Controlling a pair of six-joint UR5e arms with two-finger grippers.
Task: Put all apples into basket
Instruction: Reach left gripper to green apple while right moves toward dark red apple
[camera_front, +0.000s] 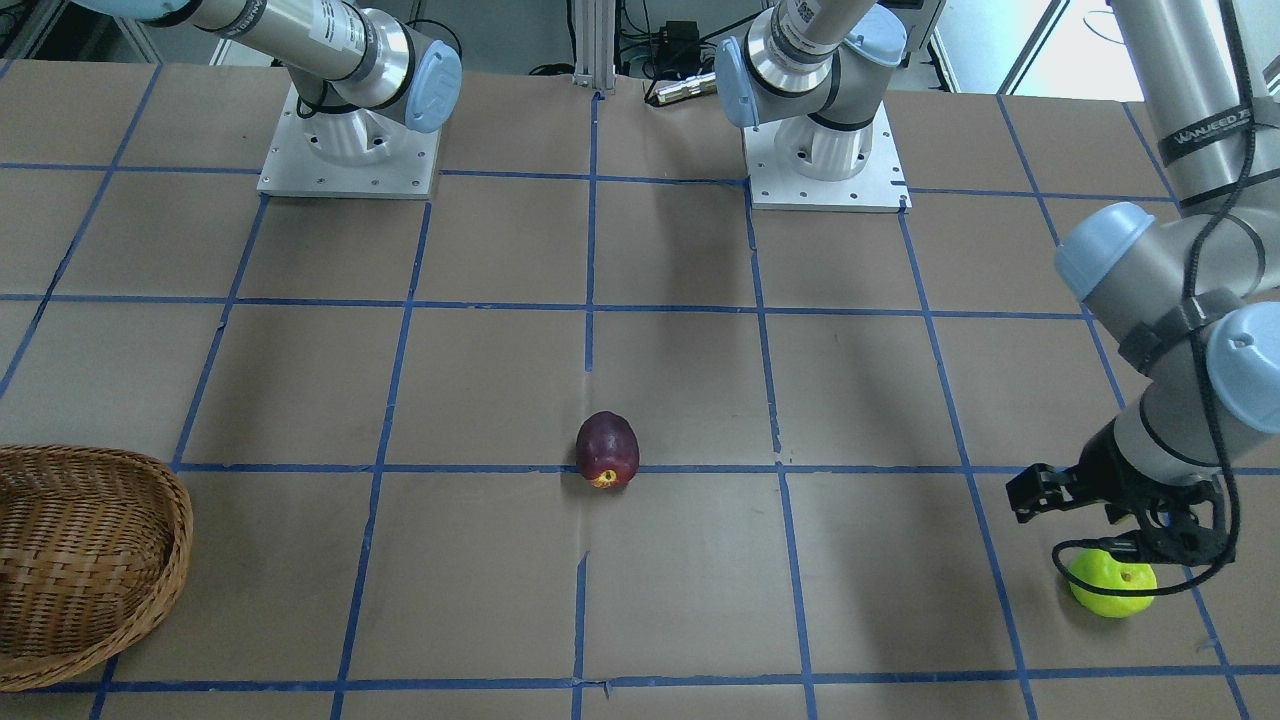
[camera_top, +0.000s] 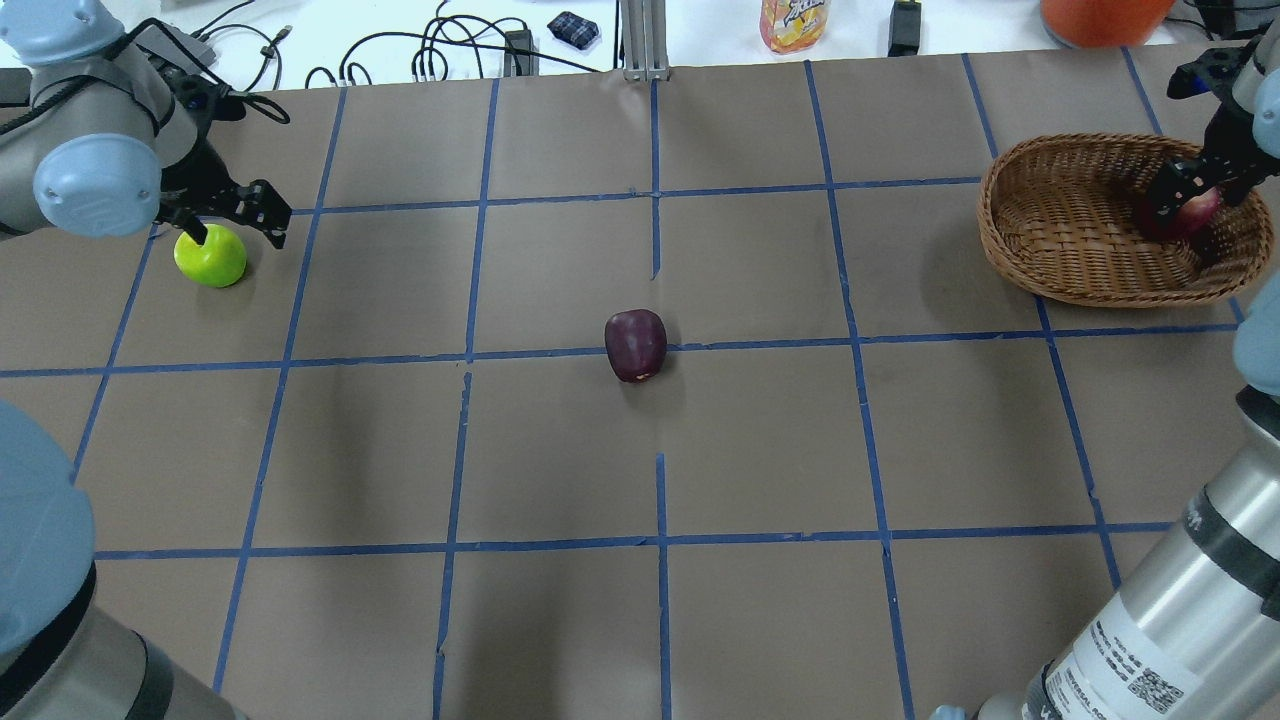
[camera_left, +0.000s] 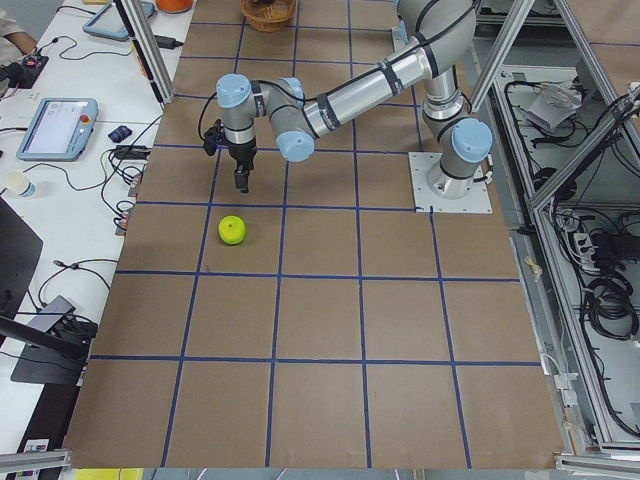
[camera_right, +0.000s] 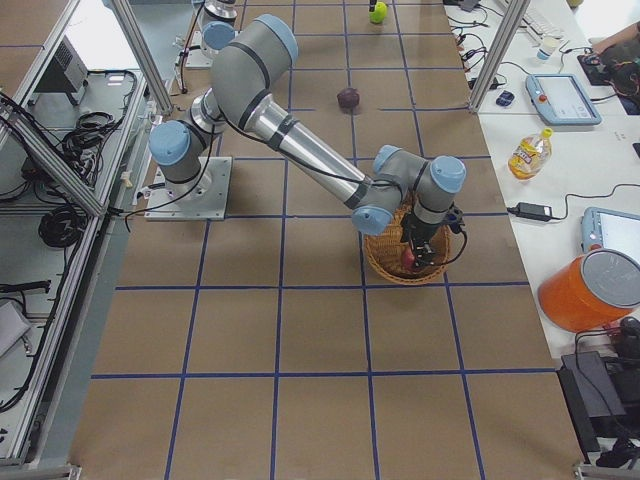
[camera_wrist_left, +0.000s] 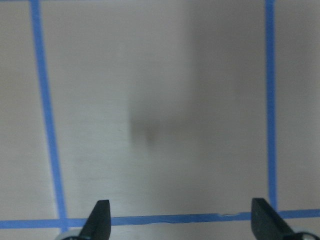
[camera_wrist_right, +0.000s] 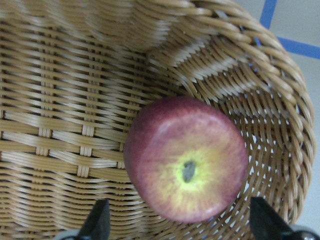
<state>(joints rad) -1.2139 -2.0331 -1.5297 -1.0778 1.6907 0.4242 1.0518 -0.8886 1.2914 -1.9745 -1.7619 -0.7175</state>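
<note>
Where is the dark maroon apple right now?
In the overhead view the dark maroon apple lies on a blue tape line near the table's centre, untouched, between the green apple at the left and the basket at the right.

Left pincer (camera_wrist_left: 180, 222) and right pincer (camera_wrist_right: 180, 227) — both point down, spread wide.

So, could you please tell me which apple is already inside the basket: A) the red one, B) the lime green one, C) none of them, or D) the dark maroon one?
A: the right wrist view shows the red apple lying on the weave of the basket, while the green apple and the maroon apple sit out on the table.
</note>
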